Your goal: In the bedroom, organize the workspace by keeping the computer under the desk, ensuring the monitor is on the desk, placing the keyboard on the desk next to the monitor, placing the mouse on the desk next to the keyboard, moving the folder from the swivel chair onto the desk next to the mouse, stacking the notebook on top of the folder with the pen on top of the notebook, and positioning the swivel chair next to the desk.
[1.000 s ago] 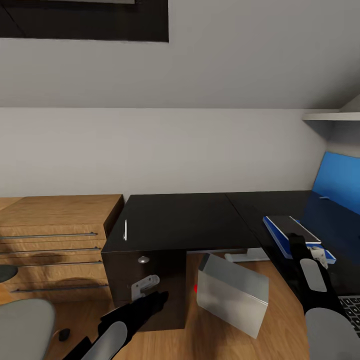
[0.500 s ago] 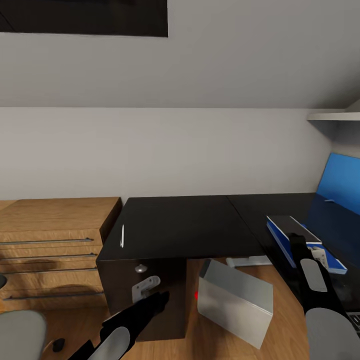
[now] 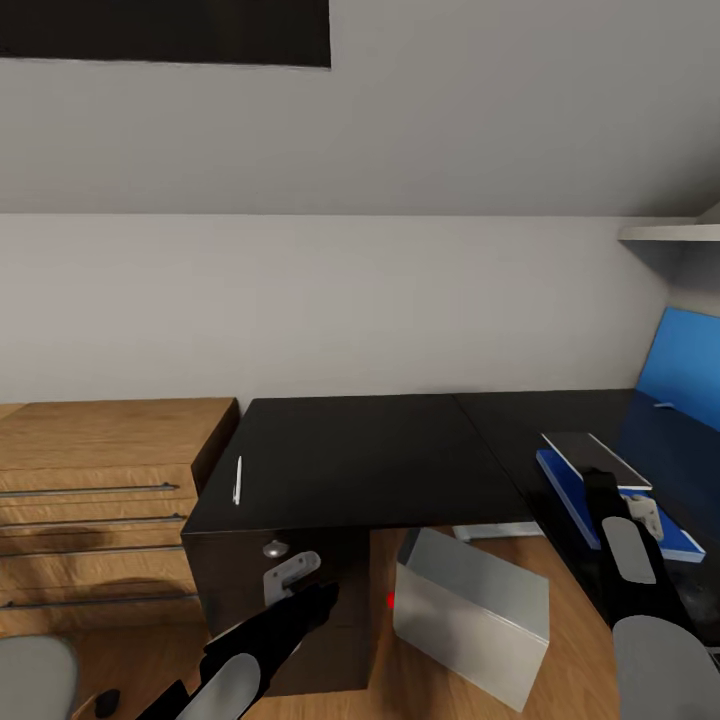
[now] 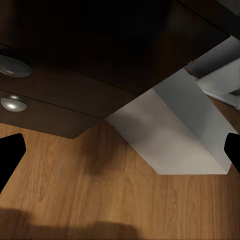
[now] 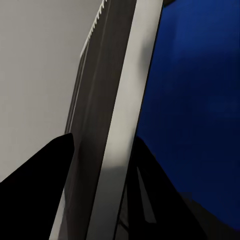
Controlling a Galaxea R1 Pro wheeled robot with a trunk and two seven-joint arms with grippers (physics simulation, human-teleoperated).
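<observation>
The view has edged forward since a second ago. The notebook [image 3: 596, 459] is held just above the folder [image 3: 600, 493] on the bench [image 3: 360, 455], right gripper [image 5: 100, 165] jaws clamped on its edge; left gripper [image 4: 120, 155] jaws spread, empty. The pen [image 3: 238, 479] lies well apart, unstacked.

light wooden drawer unit [image 3: 95, 500], blue wall panel [image 3: 682, 368], white shelf [image 3: 668, 232]

Flat, even rendered light with no visible source, soft shadows under the desk [image 3: 360, 455] and on the wooden floor [image 4: 120, 200], glossy desktop mirrored blue at its right, right wrist view dim, close, slightly blurred.
</observation>
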